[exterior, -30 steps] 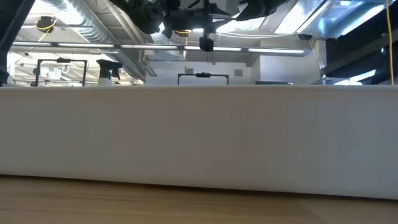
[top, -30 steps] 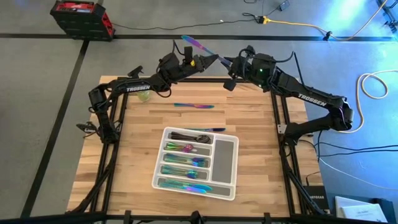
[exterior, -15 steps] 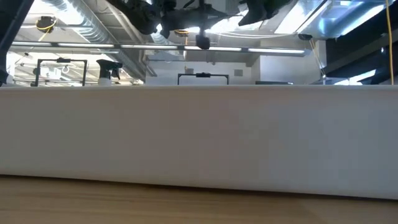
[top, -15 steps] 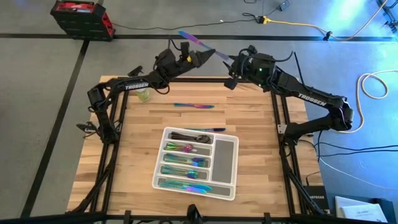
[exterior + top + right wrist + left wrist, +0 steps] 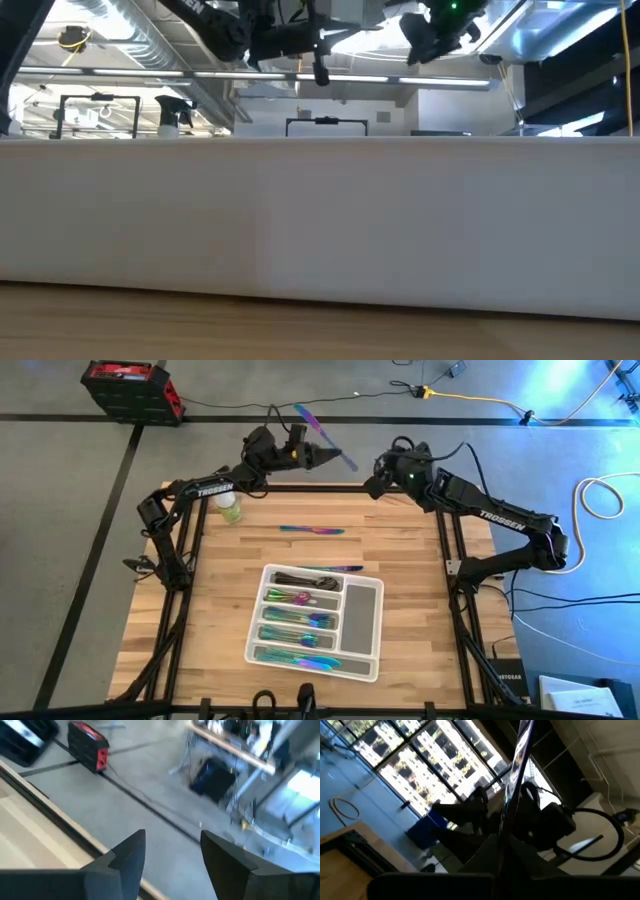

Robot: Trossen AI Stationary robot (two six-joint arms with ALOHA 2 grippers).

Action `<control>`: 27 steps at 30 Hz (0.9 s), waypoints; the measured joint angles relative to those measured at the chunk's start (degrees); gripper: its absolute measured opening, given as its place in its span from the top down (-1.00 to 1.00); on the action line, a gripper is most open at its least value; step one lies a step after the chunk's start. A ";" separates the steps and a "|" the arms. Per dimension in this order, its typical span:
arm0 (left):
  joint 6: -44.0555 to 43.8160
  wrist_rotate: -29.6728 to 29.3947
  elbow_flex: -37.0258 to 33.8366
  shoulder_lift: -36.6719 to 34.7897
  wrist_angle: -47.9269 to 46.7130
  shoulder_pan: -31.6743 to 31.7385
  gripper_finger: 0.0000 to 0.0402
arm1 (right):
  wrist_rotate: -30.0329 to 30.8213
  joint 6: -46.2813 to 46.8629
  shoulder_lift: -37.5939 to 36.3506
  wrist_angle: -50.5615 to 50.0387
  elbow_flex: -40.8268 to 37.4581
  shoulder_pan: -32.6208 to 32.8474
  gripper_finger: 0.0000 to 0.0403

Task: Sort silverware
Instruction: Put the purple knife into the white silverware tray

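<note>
- Left end effector is clamped on an iridescent knife, raised above the tabletop's far edge.
- Right end effector, just beside it, has fingers spread, empty.

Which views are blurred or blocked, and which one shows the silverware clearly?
High view: evenly lit and sharp, the tray and the two loose pieces on the table read clearly. Low view: a white wall blocks nearly everything. Left wrist view: dim, backlit by bright windows. Right wrist view: motion-blurred.
</note>
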 joint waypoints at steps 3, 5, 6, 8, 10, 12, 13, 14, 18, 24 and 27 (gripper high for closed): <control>1.45 7.01 0.00 -0.27 -3.72 0.90 1.00 | -0.03 4.19 0.00 -4.94 -0.15 -0.07 0.14; 0.33 11.26 -0.02 -0.27 -4.72 0.94 1.00 | -0.01 3.96 0.00 -7.38 -0.74 -0.07 0.14; -0.42 13.15 -0.02 -0.45 -5.26 0.96 1.00 | -0.03 3.52 0.02 -9.28 -0.95 -0.07 0.14; -0.16 15.00 -0.02 -1.45 -8.68 0.11 1.00 | -0.25 1.58 0.04 -12.86 -0.98 -0.05 0.14; 3.26 15.68 -0.04 -3.39 -14.40 -1.18 1.00 | -0.84 0.05 0.02 -16.62 -0.98 -0.07 0.14; 9.03 15.50 -0.04 -5.76 -22.76 -2.53 1.00 | -1.71 -0.51 0.04 -20.16 -0.98 -0.07 0.14; 12.01 15.07 -0.04 -7.07 -27.85 -3.07 1.00 | -1.86 -0.58 0.04 -21.57 -0.98 -0.07 0.14; 14.96 14.10 -0.04 -8.36 -33.25 -3.52 1.00 | -2.17 -0.60 0.04 -22.52 -0.98 -0.07 0.14; 25.13 7.35 -0.11 -13.42 -54.36 -5.63 1.00 | -6.11 -2.06 0.04 -23.80 -0.98 -0.04 0.14; 32.51 -3.07 -0.09 -22.72 -72.23 -11.50 1.00 | -11.92 -3.69 0.04 -23.63 -0.98 -0.04 0.14; 33.63 -8.57 -0.09 -26.89 -75.94 -16.20 1.00 | -14.33 -3.85 0.04 -24.36 -0.98 -0.04 0.14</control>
